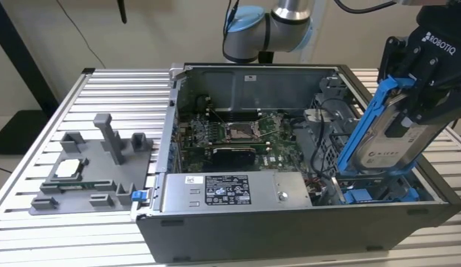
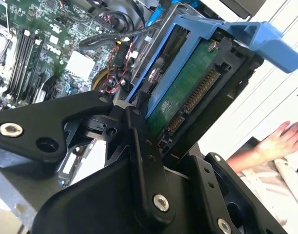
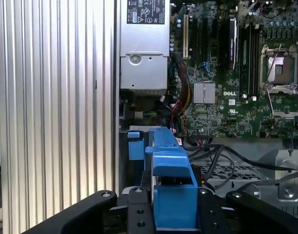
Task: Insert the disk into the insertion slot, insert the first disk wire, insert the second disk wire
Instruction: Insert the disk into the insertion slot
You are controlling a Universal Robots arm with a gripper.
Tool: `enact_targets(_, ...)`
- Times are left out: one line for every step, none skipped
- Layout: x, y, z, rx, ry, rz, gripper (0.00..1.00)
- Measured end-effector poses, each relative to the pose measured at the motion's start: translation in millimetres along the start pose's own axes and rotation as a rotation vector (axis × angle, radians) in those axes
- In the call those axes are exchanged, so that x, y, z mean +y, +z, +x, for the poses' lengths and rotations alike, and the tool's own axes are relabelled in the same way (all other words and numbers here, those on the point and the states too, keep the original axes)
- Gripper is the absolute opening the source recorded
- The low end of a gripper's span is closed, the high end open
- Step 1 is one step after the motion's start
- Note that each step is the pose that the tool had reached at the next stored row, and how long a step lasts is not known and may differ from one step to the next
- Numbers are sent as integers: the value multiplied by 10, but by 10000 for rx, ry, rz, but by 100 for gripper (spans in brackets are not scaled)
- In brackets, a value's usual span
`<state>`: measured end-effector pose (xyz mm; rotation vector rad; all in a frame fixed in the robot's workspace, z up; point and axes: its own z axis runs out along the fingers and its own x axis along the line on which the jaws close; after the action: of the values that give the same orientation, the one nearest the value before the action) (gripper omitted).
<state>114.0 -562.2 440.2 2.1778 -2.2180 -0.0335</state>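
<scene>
Exterior view first: my gripper [image 1: 411, 105] is pinching the disk [image 1: 384, 147] by its upper end, a finger pressed against each side of the blue carrier. The disk stands steeply tilted over the open computer case [image 1: 290, 236], at the exterior view's right, its white label facing the camera. Its lower end reaches down inside the case, just above the insertion slot [image 1: 373, 195] with its blue rails. I cannot tell whether the two are touching.

In the second wrist view the green circuit-board side of the disk [image 2: 188, 92] faces me, with the connector row in sight. My black fingers [image 2: 139, 141] clamp its edges, and a person's hand [image 2: 285, 139] rests beyond the case.

In the first wrist view the blue carrier of the disk [image 3: 173, 187] sits between my fingers [image 3: 139, 212]. A blue tab of the slot [image 3: 135, 145] lies just beyond it, near the power supply [image 3: 144, 53] and the motherboard [image 3: 227, 97].

On the ribbed table [image 1: 119, 89], at the exterior view's left, a grey fixture [image 1: 104, 150] carries a small square chip [image 1: 68, 169], right beside the case.
</scene>
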Motion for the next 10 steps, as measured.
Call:
enact_targets(0, 8, 0, -5, 1, 0, 0)
enact_targets(-1, 16, 0, -10, 1, 0, 0)
enact_targets(-1, 26, 0, -17, 2, 0, 0)
enact_targets(-5, 37, 0, -33, -1, 0, 0)
enact_targets(-10, 44, 0, -48, -2, -1, 0)
enact_targets(-17, 53, -1, -62, -2, -1, 0)
enact_targets(-23, 62, -1, -70, -2, -1, 0)
enact_targets(-31, 73, 1, -78, -3, -1, 0)
enact_targets(-39, 85, 6, -88, -4, -2, 0)
enact_targets(-48, 97, 14, -97, -4, -2, 0)
